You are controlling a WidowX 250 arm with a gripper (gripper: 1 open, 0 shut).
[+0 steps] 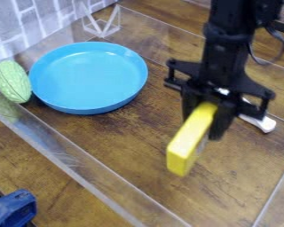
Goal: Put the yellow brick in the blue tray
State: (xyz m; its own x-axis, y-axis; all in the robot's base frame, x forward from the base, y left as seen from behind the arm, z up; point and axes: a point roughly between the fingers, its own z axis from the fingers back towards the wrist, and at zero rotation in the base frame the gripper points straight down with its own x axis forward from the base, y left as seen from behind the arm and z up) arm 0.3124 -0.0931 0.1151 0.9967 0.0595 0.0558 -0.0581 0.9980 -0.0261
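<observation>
The yellow brick (191, 139) hangs tilted above the wooden table, its upper end pinched in my gripper (211, 113), which points straight down and is shut on it. The brick's lower end reaches toward the front of the table. The blue tray (88, 76), round and shallow, lies empty at the back left, well apart from the brick and the gripper.
A green ribbed object (11, 81) lies just left of the tray. A white tool (261, 120) lies on the table behind the gripper at the right. A dark blue thing (11, 211) shows at the bottom left corner. A clear panel edge (74, 160) crosses the table front.
</observation>
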